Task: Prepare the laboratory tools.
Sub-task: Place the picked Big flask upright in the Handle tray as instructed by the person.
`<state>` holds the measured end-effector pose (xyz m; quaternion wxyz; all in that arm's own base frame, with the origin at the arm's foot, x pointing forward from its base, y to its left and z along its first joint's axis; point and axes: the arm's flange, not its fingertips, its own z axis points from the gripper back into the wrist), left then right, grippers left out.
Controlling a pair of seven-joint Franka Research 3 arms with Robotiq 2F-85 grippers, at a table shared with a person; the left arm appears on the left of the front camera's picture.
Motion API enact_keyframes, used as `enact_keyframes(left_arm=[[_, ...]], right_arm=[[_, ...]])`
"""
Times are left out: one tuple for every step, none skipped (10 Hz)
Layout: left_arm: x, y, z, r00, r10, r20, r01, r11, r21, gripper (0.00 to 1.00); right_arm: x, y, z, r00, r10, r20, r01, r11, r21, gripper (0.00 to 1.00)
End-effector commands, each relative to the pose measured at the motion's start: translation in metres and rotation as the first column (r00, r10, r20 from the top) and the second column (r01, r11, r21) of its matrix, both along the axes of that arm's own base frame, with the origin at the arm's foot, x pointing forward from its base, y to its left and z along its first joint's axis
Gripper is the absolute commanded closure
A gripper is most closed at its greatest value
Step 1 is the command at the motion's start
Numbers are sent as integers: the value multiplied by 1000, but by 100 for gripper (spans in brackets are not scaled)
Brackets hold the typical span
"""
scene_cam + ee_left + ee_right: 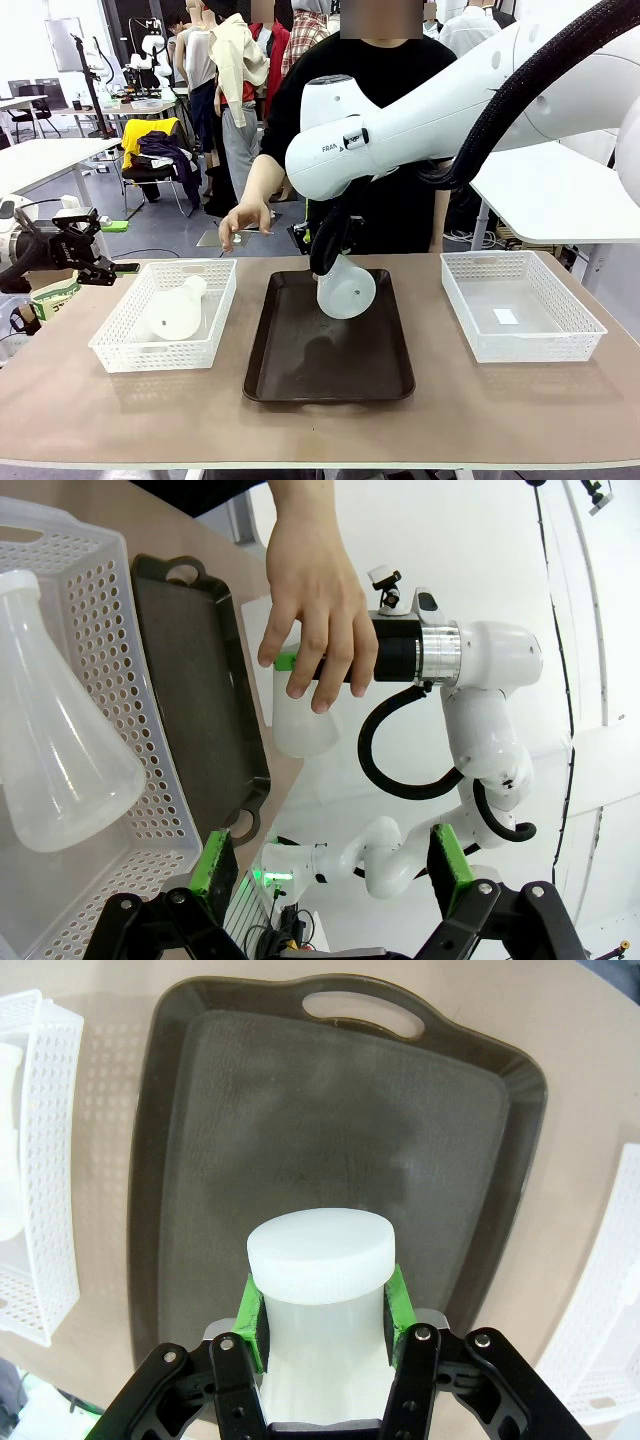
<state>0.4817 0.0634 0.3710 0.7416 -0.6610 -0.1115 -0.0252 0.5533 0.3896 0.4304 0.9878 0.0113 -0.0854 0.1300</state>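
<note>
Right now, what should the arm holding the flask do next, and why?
Probably lower the flask a little and stand it level on the tray. The right gripper is shut on its neck, and the flask hangs tilted over the tray with a shadow beneath it, so it seems not yet set down.

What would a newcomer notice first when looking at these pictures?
The right tool, shut on the neck of a frosted flask, holds it tilted over the dark tray at the middle of the table. A second flask lies on its side in the left white basket, and a person's hand hovers beyond it.
</note>
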Motion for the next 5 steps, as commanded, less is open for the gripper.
enact_keyframes(left_arm=[[-1,1,1,1000,-1,2,1,1000,8,0],[-1,1,1,1000,-1,2,1,1000,8,0],[-1,1,1,1000,-1,2,1,1000,8,0],[-1,1,1,1000,-1,2,1,1000,8,0],[-1,1,1,1000,-1,2,1,1000,8,0]], right_arm=[[0,-2,0,1000,-2,-1,2,1000,2,100],[0,-2,0,1000,-2,-1,2,1000,2,100],[0,-2,0,1000,-2,-1,2,1000,2,100],[0,-2,0,1000,-2,-1,2,1000,2,100],[0,-2,0,1000,-2,-1,2,1000,2,100]])
